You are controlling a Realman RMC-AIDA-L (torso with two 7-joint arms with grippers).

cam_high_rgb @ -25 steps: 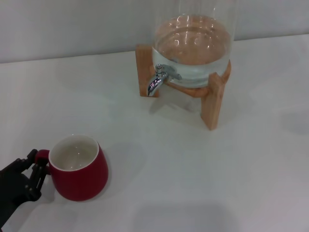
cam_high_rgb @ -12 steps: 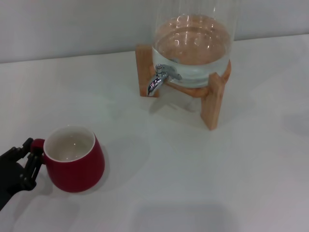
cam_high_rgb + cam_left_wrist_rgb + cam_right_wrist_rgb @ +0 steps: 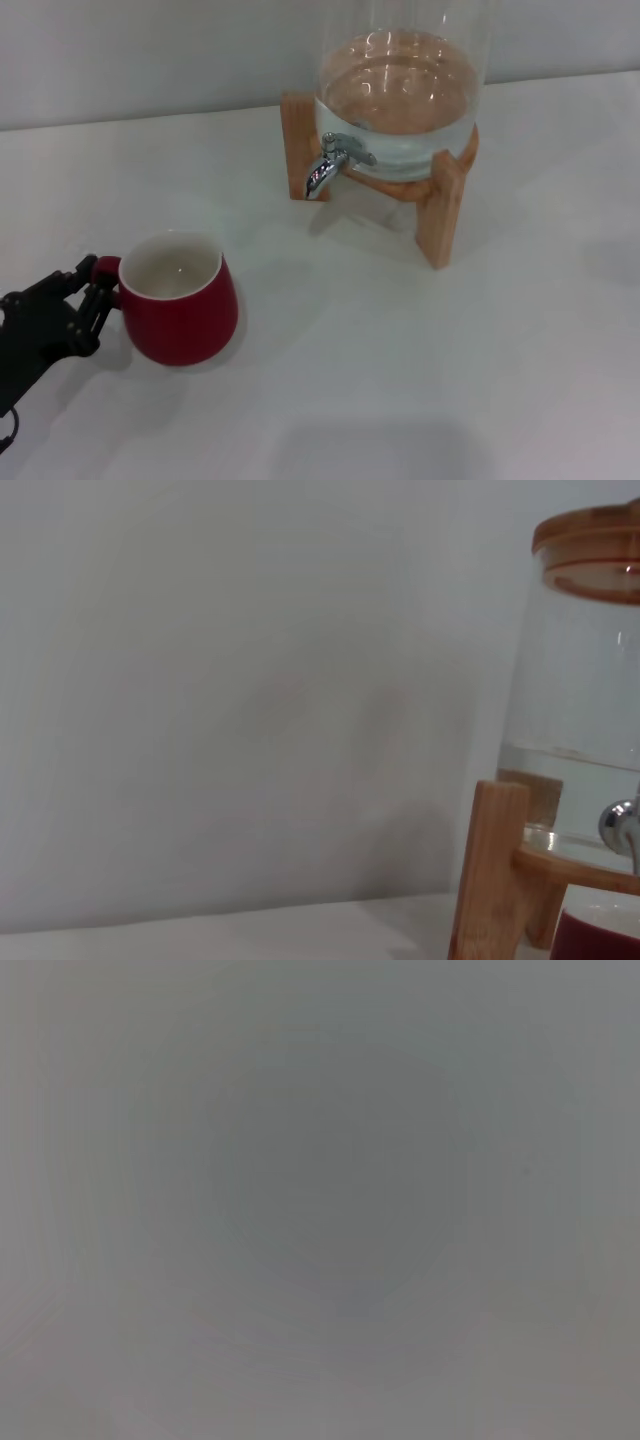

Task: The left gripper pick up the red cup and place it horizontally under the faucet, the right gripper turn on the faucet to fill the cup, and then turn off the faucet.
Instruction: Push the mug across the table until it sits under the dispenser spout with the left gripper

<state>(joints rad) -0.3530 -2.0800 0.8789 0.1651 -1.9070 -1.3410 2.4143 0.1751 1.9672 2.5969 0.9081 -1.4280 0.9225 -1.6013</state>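
Note:
The red cup (image 3: 185, 310) stands upright with its mouth up, at the near left of the white table. My left gripper (image 3: 98, 285) is shut on its loop handle from the left side. The faucet (image 3: 328, 165) juts out of the glass jar (image 3: 400, 90) at the back centre, well to the right of and beyond the cup. In the left wrist view the cup's rim (image 3: 600, 935) shows low down, with the faucet (image 3: 622, 825) above it. The right gripper is out of view, and the right wrist view shows only plain grey.
The jar holds water and rests on a wooden stand (image 3: 440, 215) whose front leg reaches toward the table's middle. White tabletop (image 3: 400, 380) stretches between the cup and the stand. A pale wall (image 3: 150, 50) runs behind.
My left gripper has carried the cup away from the near edge and to the right, toward the faucet. The jar and stand have not moved.

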